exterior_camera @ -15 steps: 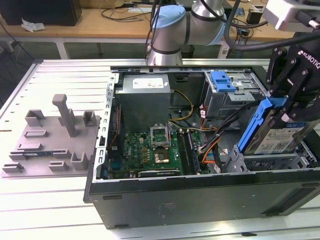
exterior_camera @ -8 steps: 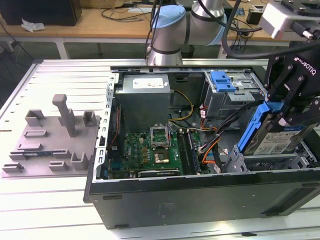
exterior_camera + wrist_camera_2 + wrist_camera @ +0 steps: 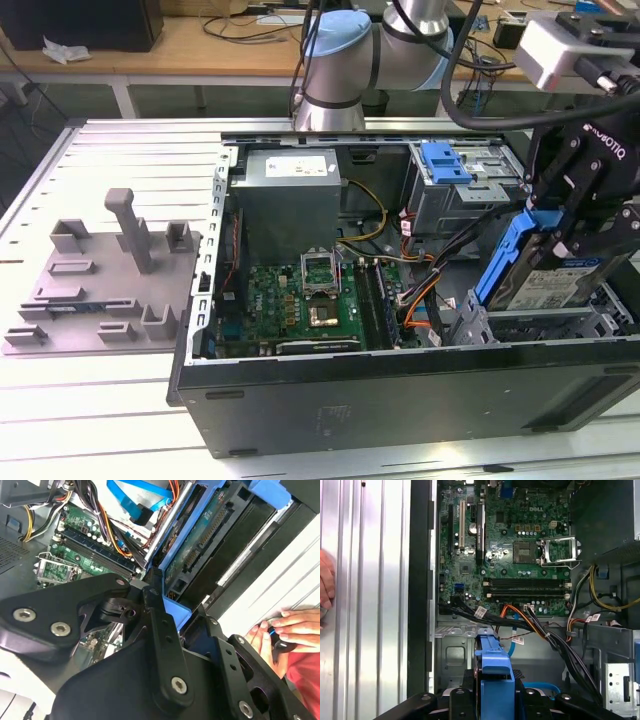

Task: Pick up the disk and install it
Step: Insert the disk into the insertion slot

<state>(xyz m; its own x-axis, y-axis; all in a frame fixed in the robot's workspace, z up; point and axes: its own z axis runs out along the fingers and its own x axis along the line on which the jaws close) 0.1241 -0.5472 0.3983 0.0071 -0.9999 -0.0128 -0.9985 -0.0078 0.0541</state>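
Observation:
The disk (image 3: 552, 283), a silver drive with a white-and-blue label and blue side rails, hangs tilted on edge over the metal drive bay (image 3: 545, 327) at the front corner of the open computer case (image 3: 400, 395), on the exterior view's right. My gripper (image 3: 562, 232) is opening on its upper end from above. In the second wrist view the disk's green circuit-board underside (image 3: 205, 530) runs away from my gripper (image 3: 170, 607). The first wrist view shows a blue rail (image 3: 494, 662) between the black fingers (image 3: 462, 700), above the case floor.
A motherboard (image 3: 315, 295), cable bundles (image 3: 420, 290) and a power supply (image 3: 290, 195) fill the case. A blue latch piece (image 3: 445, 162) sits on the rear bay. The grey holder (image 3: 110, 270) with posts lies on the table at the exterior view's left. A person's hand (image 3: 282, 630) rests beside the case.

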